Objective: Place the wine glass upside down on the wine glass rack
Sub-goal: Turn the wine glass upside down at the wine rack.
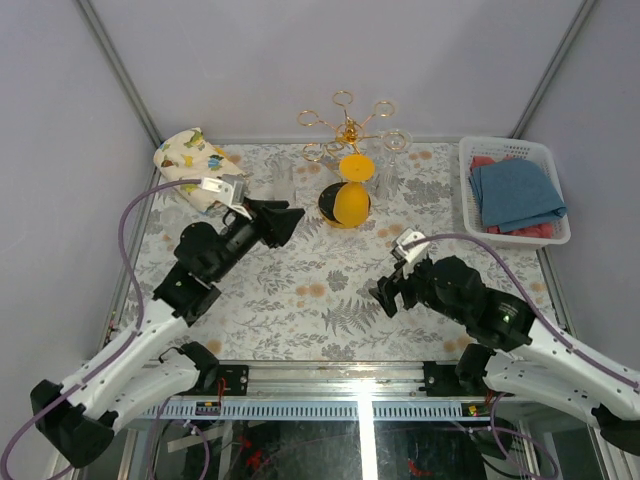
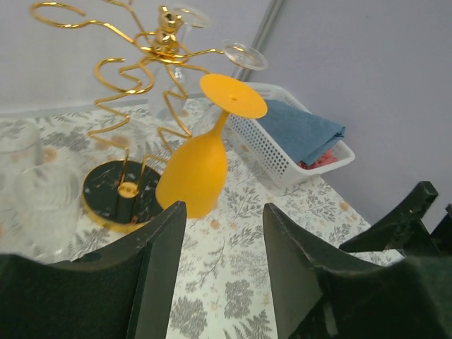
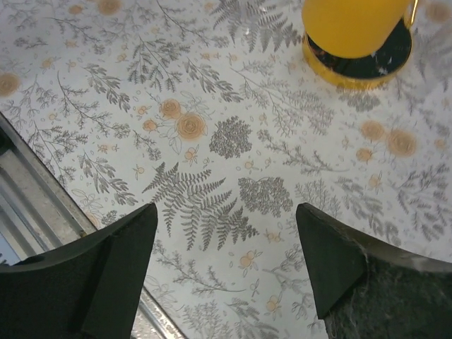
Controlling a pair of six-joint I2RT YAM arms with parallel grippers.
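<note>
Rack base ptly behind glass

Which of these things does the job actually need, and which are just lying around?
Part of the job: orange wine glass, gold wine glass rack.
Just lying about: white basket, blue cloth, patterned fabric bundle, clear glass.

The right gripper hangs above the worktop, its two black fingers spread wide with only the fern-and-rose patterned cloth between them. At the top right the yellow-orange bowl of the wine glass overlaps the round, black, gold-rimmed base of the wine glass rack. A metal rail borders the cloth at the lower left.
</note>
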